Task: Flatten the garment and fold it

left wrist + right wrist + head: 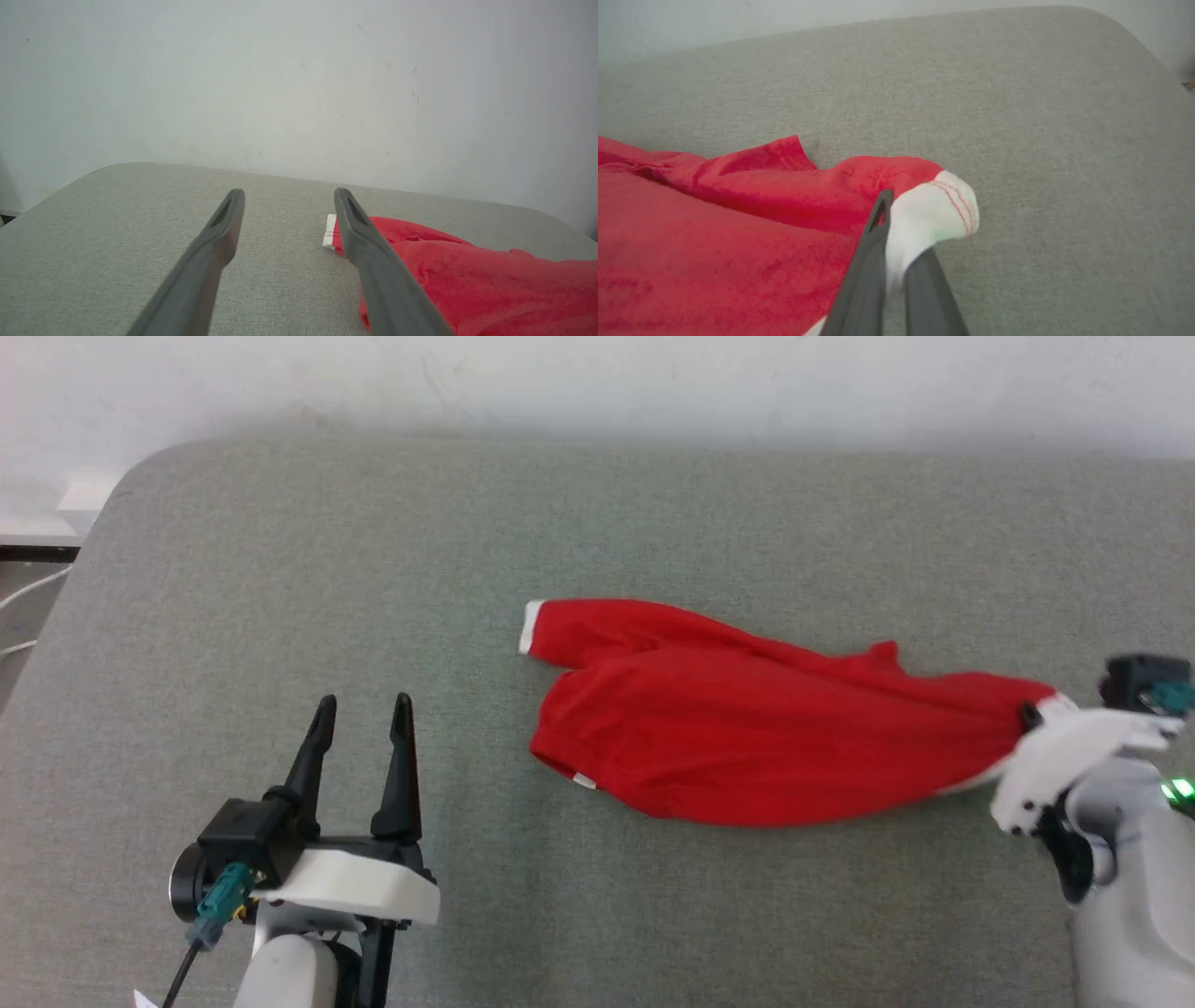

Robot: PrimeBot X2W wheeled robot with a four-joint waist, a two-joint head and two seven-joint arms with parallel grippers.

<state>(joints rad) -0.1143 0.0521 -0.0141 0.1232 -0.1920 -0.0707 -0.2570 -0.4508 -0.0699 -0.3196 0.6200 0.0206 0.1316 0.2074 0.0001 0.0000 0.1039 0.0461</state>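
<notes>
Right gripper point(901, 233) is clamped on the white band at one end of the single red garment point(747, 747). From there the garment lies crumpled across the grey padded surface point(280, 569) toward the left gripper point(364, 705), whose two fingers stand apart, empty, near the garment's other white-edged end.
</notes>
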